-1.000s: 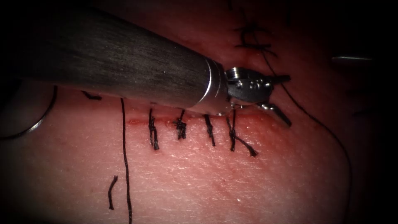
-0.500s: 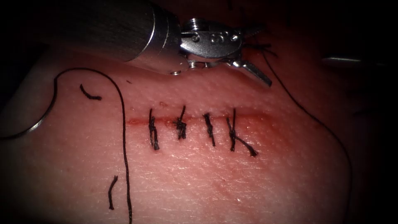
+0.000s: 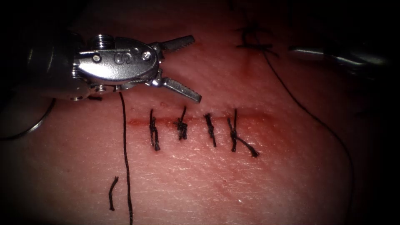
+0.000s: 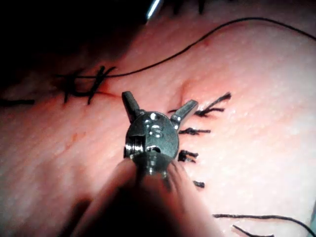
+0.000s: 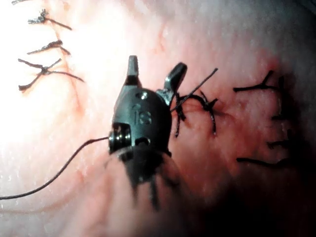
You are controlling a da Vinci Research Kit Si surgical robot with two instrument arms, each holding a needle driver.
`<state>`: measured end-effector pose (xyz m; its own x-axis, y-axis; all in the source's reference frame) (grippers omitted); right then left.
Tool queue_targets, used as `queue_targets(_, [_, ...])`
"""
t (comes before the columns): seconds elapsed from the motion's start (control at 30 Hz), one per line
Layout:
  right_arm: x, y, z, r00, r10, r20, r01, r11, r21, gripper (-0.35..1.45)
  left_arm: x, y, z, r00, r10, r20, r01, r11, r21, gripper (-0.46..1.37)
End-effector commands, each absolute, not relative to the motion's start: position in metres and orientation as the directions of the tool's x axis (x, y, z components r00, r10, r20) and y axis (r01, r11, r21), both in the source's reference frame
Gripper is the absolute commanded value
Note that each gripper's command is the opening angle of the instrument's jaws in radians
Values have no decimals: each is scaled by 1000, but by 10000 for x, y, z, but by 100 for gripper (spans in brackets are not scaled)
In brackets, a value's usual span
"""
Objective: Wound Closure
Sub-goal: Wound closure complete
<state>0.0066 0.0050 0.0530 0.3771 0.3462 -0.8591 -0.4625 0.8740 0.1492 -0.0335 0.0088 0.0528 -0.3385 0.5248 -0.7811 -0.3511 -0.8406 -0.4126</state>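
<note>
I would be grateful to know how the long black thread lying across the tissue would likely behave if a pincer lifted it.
The thread lies in loose curves on the tissue, so it is probably floppy and would drape. It looks very thin, so likely light. The left pincer stands open, holding nothing.

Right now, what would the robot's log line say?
left claw: open, holds nothing | right claw: open, holds nothing | needle: lying left of cut, not in tissue | stitches: across cut

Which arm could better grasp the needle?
Left: the left tool, open and empty, hangs near the needle lying on the tissue left of the cut; the right tool, also empty, is far right.
</note>
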Motion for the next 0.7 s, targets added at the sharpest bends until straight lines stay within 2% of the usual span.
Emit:
queue_targets(0.03, [68, 49, 531, 371, 334, -866, -440, 885, 152, 136, -327, 84, 524, -340, 527, -778, -358, -838, -411, 84])
queue_targets(0.3, [78, 39, 539, 327, 283, -902, -334, 927, 169, 125, -296, 67, 499, -352, 505, -788, -372, -848, -377, 84])
queue_targets(0.7, [98, 14, 550, 337, 201, -920, -176, 973, 148, 123, -295, 62, 483, -348, 440, -828, -383, -873, -303, 82])
